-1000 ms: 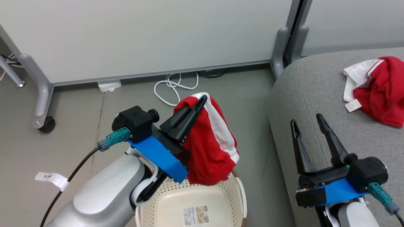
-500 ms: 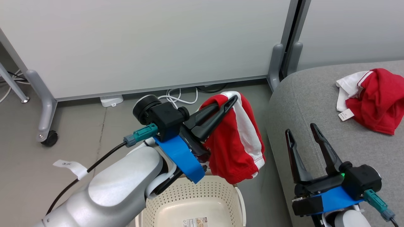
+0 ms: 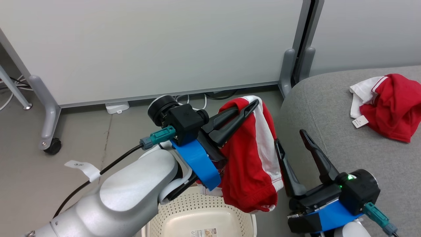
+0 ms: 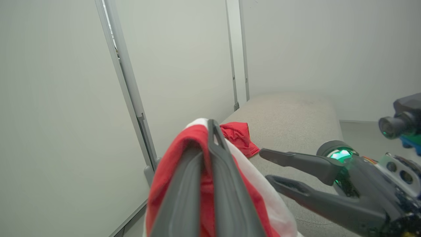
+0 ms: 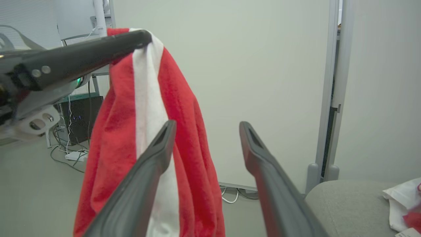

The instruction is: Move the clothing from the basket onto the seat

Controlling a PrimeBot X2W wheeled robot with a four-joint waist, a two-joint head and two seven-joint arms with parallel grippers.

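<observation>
My left gripper (image 3: 252, 105) is shut on a red garment with a white stripe (image 3: 250, 164), which hangs in the air above the far right rim of the cream perforated basket (image 3: 184, 205). The basket's inside shows just a label. In the left wrist view the shut fingers (image 4: 212, 154) pinch the garment (image 4: 171, 154). My right gripper (image 3: 289, 137) stands open just right of the hanging cloth, between it and the grey seat (image 3: 329, 105). Its left finger (image 5: 154, 154) lies against the garment (image 5: 187, 108). A second red and white garment (image 3: 391, 105) lies on the seat.
White partition panels (image 3: 164, 46) on grey wheeled feet (image 3: 49, 108) stand behind. White cables and a power adapter (image 3: 115, 107) lie on the grey floor at their base. The seat's rounded corner is near the partition post (image 3: 291, 65).
My left arm has carried the garment right, off the basket's middle toward the seat. My right gripper has moved left and now flanks the hanging cloth. The camera has also shifted.
</observation>
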